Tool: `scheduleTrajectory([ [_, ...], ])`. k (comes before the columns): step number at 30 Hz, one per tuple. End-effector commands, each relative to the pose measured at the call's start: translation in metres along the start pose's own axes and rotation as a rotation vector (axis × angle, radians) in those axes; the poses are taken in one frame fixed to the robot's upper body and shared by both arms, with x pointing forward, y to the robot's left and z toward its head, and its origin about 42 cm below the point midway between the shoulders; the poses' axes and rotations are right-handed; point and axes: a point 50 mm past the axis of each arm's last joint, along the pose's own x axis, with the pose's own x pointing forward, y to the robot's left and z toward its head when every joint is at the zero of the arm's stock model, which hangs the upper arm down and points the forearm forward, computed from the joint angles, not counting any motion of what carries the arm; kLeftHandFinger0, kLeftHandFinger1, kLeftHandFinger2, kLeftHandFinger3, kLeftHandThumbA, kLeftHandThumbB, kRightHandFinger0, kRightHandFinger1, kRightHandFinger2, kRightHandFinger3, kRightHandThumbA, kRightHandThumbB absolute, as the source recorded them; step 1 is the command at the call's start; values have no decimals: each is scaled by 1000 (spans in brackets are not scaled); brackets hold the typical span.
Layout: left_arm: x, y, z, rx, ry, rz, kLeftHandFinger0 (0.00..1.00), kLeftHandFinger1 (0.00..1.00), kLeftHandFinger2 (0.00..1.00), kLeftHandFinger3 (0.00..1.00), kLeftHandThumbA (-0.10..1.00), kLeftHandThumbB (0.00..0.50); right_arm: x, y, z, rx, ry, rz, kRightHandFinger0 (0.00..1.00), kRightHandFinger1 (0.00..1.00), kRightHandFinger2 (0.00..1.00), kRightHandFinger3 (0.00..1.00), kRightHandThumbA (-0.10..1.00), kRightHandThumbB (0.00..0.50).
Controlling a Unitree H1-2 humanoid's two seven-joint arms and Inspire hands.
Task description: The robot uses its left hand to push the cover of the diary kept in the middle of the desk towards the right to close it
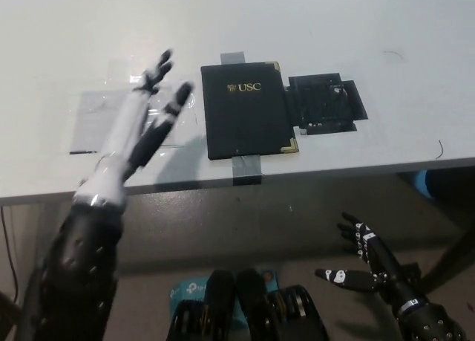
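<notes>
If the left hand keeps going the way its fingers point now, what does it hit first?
Probably nothing: the left hand points up and away over the clear plastic sheet, toward bare desk. Its height is unclear.

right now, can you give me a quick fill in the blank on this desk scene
1. The black diary with gold USC lettering lies ____ on the white desk.
2. The white left hand is raised to the diary's ____ side, touching nothing.
3. The black right hand hangs ____ the desk's front edge, fingers apart.
4. A strip of ____ tape sits at the diary's near edge.

Missing words: closed; left; below; grey
</notes>
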Motion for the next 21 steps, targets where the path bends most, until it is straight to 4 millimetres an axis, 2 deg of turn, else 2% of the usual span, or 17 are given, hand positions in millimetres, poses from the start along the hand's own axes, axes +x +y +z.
scheduleTrajectory([
  [1,-128,92,-50,-984,-54,373,1000,1000,1000,1000,1000,137,5,-34,16,52,-67,-88,850,941,923,1000,1000,500],
  [2,-131,93,-53,-989,-48,380,1000,1000,1000,1000,1000,137,6,-34,17,52,-68,-89,850,941,923,1000,1000,500],
  [4,-151,95,-74,-990,-1,429,1000,1000,1000,1000,1000,181,8,-36,17,40,-65,-93,853,939,919,1000,1000,500],
  [6,-164,95,-86,-993,32,452,1000,1000,1000,1000,1000,194,9,-36,17,46,-64,-97,849,933,911,1000,1000,500],
  [8,-182,94,-105,-990,80,479,1000,1000,1000,1000,1000,167,10,-38,19,44,-62,-104,833,919,891,1000,1000,500],
  [9,-183,94,-106,-992,81,479,1000,1000,1000,1000,1000,167,10,-38,20,44,-63,-104,831,918,889,1000,1000,500],
  [11,-198,90,-120,-913,133,489,1000,1000,1000,1000,1000,170,11,-38,21,35,-70,-98,848,932,903,1000,1000,500],
  [16,-223,80,-139,-821,250,510,1000,1000,1000,1000,1000,227,11,-39,20,42,-69,-95,860,940,915,1000,1000,500],
  [19,-241,68,-151,-734,318,492,1000,1000,1000,1000,1000,217,11,-39,20,33,-66,-96,866,946,927,1000,1000,500],
  [21,-243,65,-158,-709,339,491,1000,1000,1000,1000,995,264,12,-40,21,31,-70,-96,863,946,926,1000,1000,500],
])
